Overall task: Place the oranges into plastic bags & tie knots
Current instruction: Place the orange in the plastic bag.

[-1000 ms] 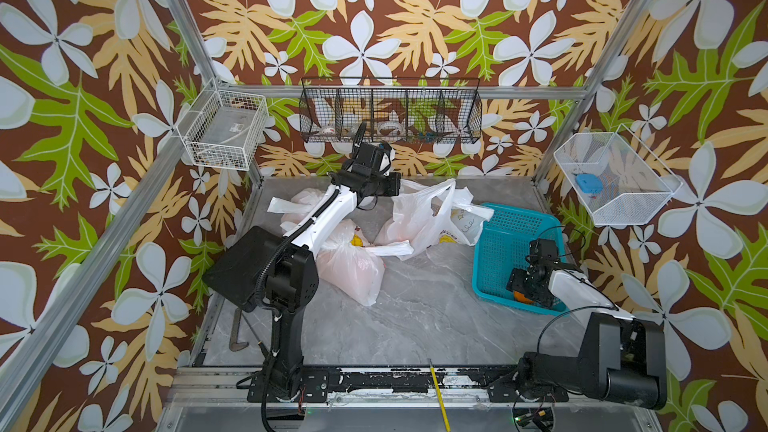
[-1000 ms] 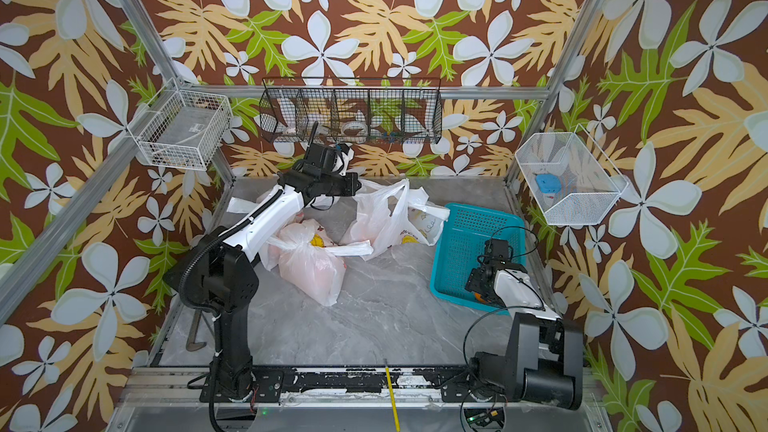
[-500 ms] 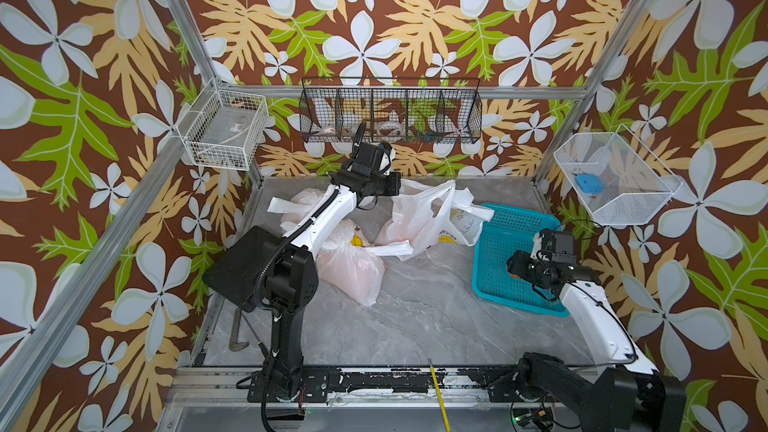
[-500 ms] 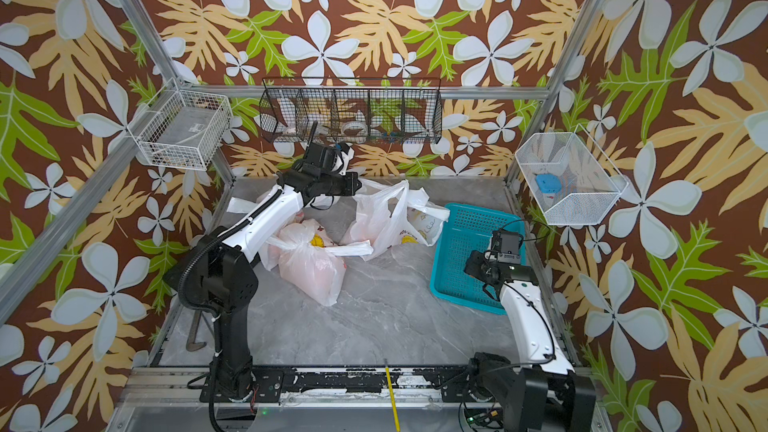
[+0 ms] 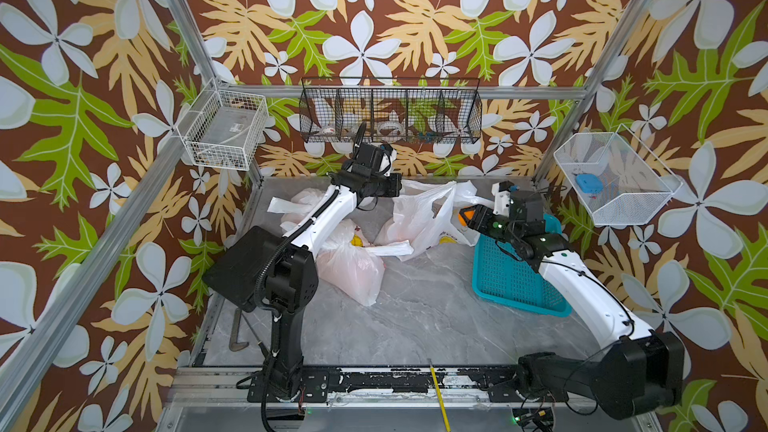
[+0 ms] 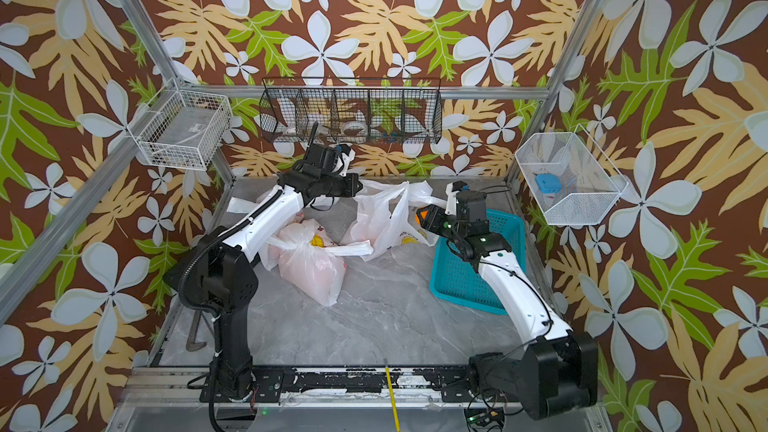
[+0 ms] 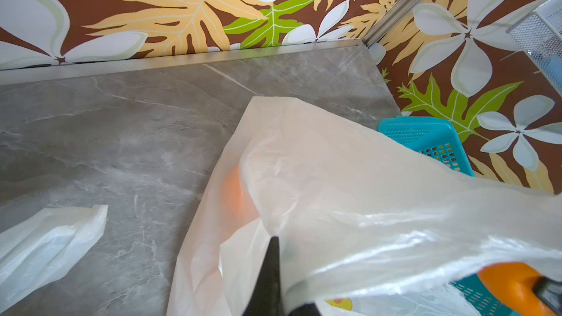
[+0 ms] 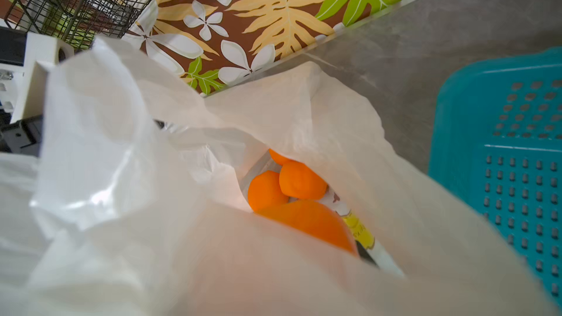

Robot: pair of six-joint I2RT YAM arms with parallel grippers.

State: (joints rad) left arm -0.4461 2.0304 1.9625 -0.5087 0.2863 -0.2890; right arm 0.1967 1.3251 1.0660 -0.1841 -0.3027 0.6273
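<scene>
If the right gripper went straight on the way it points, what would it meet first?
Probably the film of the open bag, then the oranges inside. The right gripper aims into the bag's mouth, but depth is unclear.

the left arm stretches to the back with left gripper pinched tight, while the right arm reaches forward and inward, right gripper clasped with jaws partly apart.

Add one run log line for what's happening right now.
left claw: shut on open bag rim | right claw: shut on orange, at bag mouth | bag: oranges inside, untied
</scene>
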